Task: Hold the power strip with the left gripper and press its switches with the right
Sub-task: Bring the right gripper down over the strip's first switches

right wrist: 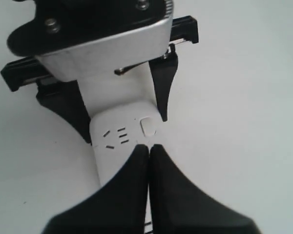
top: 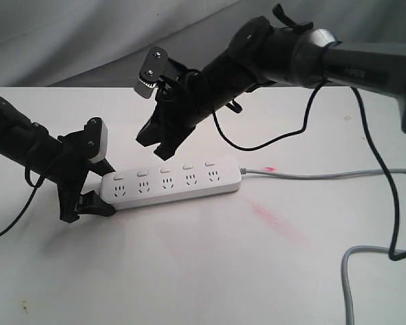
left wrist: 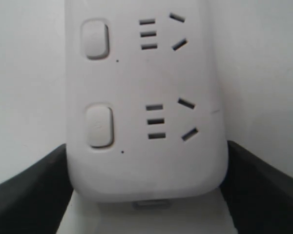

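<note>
The white power strip (top: 172, 184) lies flat on the white table, its grey cord (top: 325, 175) running off to the right. My left gripper (top: 98, 193) is shut on its left end; in the left wrist view the black jaws of this gripper (left wrist: 146, 195) press both long sides of the power strip (left wrist: 146, 161). The switches (top: 165, 169) sit in a row above the sockets, two of them close up (left wrist: 98, 126). My right gripper (top: 159, 150) is shut and empty, hanging just above the switches near the left half. Its tips (right wrist: 150, 146) point at the end switch (right wrist: 147, 126).
The grey cord loops back at the lower right (top: 348, 284). A thin black cable (top: 386, 203) dangles from the right arm over the table's right side. A red smear (top: 277, 220) marks the table in front of the strip. A grey cloth backdrop hangs behind.
</note>
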You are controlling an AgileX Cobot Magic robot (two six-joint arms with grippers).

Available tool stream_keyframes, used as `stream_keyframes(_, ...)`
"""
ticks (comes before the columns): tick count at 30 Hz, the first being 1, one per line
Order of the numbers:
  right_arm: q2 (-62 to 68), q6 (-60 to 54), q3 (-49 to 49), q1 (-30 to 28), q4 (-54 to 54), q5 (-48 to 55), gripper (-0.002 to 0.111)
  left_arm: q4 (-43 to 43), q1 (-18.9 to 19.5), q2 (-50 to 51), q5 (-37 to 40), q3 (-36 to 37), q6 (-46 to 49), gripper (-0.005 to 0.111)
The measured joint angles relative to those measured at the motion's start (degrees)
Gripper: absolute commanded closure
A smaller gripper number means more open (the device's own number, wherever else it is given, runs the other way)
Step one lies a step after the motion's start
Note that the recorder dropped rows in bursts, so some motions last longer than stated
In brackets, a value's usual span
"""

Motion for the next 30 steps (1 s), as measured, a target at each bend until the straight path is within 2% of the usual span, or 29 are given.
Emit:
stream_keyframes(2,2.1,0.0,-3.48,0.0,0.1,0.82,0.098,0.0,0.0,0.0,0.0,0.0,0.0,0.06)
stream_keyframes(7,5.49,0.0,-8.1,0.24,-0.01,0.84,0.07,0.0,0.0,0.0,0.0,0.0,0.0,0.06)
stream_keyframes(11,7.27,0.0,-8.44,1.13,-0.21,-0.25,0.058,0.0,0.0,0.0,0.0,0.0,0.0,0.06)
stream_keyframes(30,12.85,-1.61,-8.44,5.1,2.6,-10.27,0.056,0.0,0.0,0.0,0.0,0.0,0.1,0.06)
